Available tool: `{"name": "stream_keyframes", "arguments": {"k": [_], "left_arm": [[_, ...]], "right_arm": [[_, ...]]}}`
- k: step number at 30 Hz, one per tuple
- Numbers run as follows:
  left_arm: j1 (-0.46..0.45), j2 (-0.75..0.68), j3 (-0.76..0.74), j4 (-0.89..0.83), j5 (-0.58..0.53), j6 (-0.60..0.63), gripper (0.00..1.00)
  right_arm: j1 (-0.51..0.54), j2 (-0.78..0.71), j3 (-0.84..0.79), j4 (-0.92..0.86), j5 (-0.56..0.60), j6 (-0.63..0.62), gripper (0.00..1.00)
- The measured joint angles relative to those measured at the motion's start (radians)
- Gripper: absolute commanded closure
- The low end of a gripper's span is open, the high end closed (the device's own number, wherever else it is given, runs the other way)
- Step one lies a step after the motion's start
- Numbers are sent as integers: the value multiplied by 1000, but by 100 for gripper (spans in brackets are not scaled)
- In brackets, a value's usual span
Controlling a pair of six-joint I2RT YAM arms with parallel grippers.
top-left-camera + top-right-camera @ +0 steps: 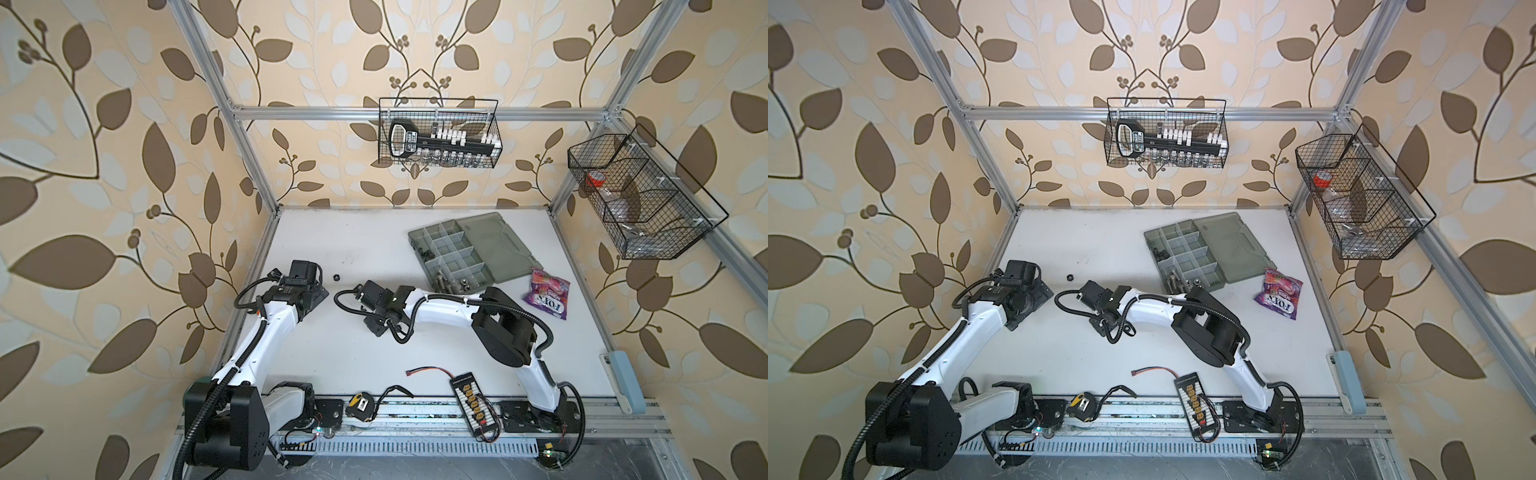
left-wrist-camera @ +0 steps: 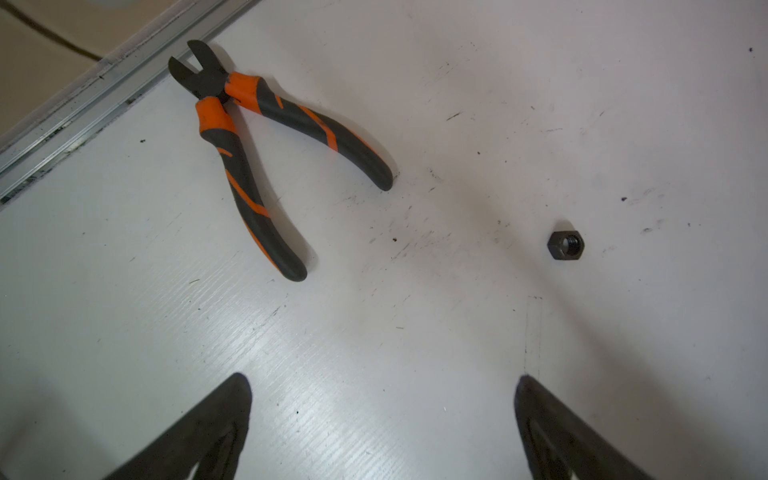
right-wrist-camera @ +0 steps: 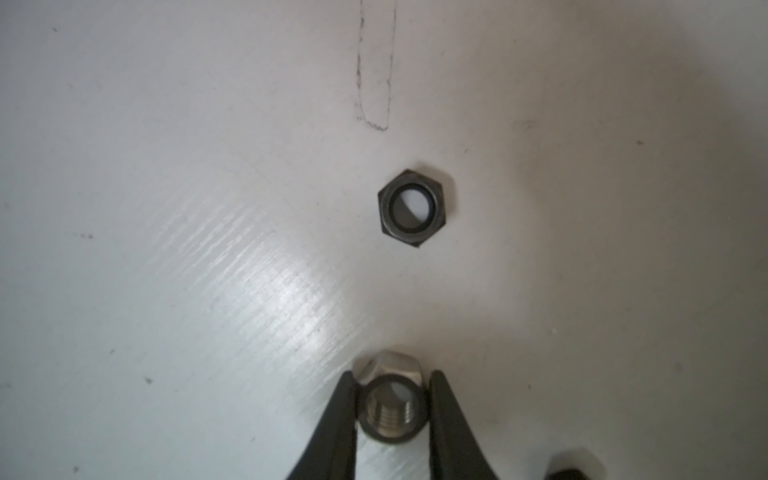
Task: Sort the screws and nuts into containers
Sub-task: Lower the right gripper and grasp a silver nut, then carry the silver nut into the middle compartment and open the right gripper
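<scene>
1. Leaf-print walls enclose a white table (image 1: 332,232). An open grey case (image 1: 496,245) lies at its far right, with screws (image 1: 442,283) in the compartments at its near end.
2. Left gripper (image 2: 382,382) hangs wide open over bare table, holding nothing. A black nut (image 2: 566,245) lies ahead of one finger, and pliers (image 2: 240,178) lie further off by the rail.
3. Right gripper (image 3: 392,376) is narrowed onto a silver nut (image 3: 392,411), with both fingers touching its sides.
4. A second nut (image 3: 411,208) lies flat on the table just beyond, apart from the held one.
</scene>
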Motion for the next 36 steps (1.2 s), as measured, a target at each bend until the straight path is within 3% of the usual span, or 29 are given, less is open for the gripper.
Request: {"name": "stream_keyframes", "arguments": {"k": [9, 17, 27, 36], "left_arm": [[0, -4, 0, 0, 0, 3, 1], [0, -4, 0, 0, 2, 5, 1], [0, -4, 0, 9, 20, 7, 1], [0, -4, 0, 15, 37, 8, 1]], "right_arm": [[-1, -17, 0, -13, 14, 12, 99], [-50, -178, -43, -11, 35, 38, 100], [-339, -463, -259, 3, 42, 94, 100], [-619, -562, -408, -4, 1, 117, 98]]}}
